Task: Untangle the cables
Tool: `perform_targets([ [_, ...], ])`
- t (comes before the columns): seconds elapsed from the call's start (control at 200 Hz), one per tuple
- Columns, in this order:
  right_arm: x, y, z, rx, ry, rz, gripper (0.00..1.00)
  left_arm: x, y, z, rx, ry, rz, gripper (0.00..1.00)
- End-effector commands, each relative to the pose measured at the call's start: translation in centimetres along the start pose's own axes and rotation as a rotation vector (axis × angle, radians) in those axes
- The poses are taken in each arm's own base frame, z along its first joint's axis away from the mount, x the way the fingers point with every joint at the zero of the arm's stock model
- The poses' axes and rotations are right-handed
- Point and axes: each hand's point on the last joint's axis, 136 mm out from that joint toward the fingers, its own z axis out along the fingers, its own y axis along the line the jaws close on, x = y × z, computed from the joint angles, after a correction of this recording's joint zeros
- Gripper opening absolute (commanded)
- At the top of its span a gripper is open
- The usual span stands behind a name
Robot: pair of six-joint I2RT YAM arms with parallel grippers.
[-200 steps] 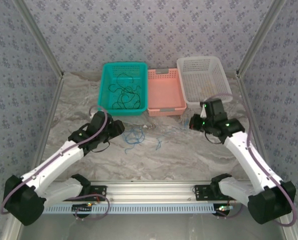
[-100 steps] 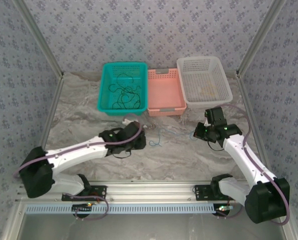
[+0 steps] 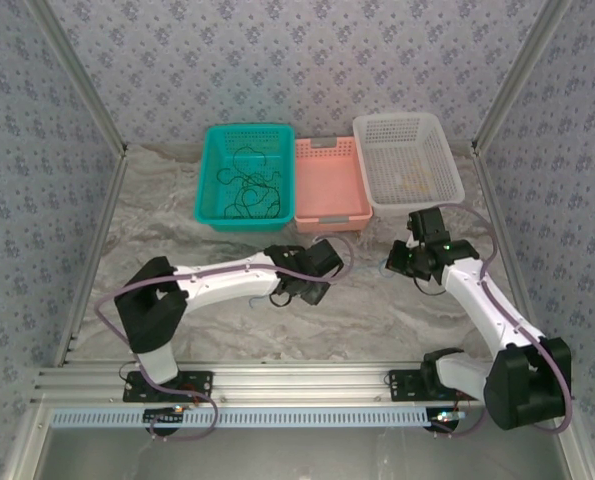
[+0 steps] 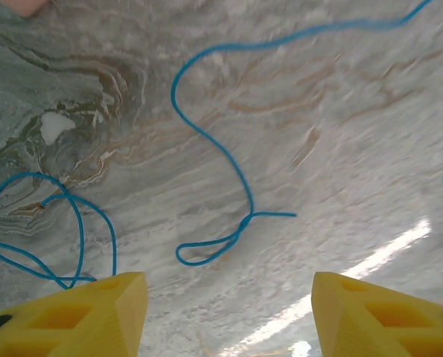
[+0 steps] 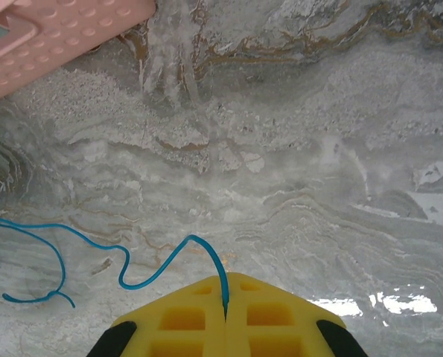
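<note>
Since a second ago the left arm has been swung from the left side across to mid-table, and the right arm has been drawn slightly nearer.

Surface: grey-white marbled table point(image 3: 227, 330), glare streaks noted near the front. Enclosure walled with patterned blue-grey panels point(image 3: 277, 60); a metal rail point(image 3: 297, 378) is fixed along the near edge. Three baskets are lined up at the far side: teal basket point(image 3: 209, 175) with black cables point(image 3: 247, 190) tangled inside, pink basket point(image 3: 327, 215) in the middle, white basket point(image 3: 447, 170) on the right.

Right gripper point(image 5: 225, 286) point(image 3: 395, 262): yellow fingers are pressed together, and the blue cable point(image 5: 161, 264) is pinched between the tips. From there it is trailed leftward over the table in loose curves, near the pink basket's corner.

Left gripper point(image 4: 228, 297) point(image 3: 312, 275): fingers are spread wide, nothing held between them. A knotted blue strand point(image 4: 206, 141) is laid on the table just ahead, its small loop and knot between the fingertips' line and apart from both. More blue loops point(image 4: 76, 223) are seen beside the left finger. Whether these belong to one cable cannot be told.
</note>
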Motion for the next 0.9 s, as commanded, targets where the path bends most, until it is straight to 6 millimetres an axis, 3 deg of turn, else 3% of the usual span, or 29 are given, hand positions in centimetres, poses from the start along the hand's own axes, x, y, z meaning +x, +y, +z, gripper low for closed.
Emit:
perform_targets([
  [0.0, -1.1, 0.0, -0.2, 0.002, -0.016, -0.013, 0.00, 0.9, 0.1, 0.4, -0.009, 0.043, 0.080, 0.59],
  [0.25, -1.3, 0.1, 0.1, -0.002, -0.013, -0.010, 0.00, 1.6, 0.5, 0.7, 0.014, 0.005, -0.055, 0.51],
  [0.39, -1.3, 0.0, 0.1, 0.003, -0.013, -0.010, 0.00, 0.9, -1.6, -0.5, 0.157, -0.044, -0.103, 0.49],
  [0.52, -1.4, 0.1, 0.2, -0.004, -0.010, -0.004, 0.00, 0.2, -3.5, -1.2, 0.172, -0.062, -0.016, 0.47],
  [0.899, -1.4, 0.0, 0.4, -0.006, 0.004, -0.004, 0.00, -1.1, -3.8, 2.0, -0.024, -0.050, 0.333, 0.52],
])
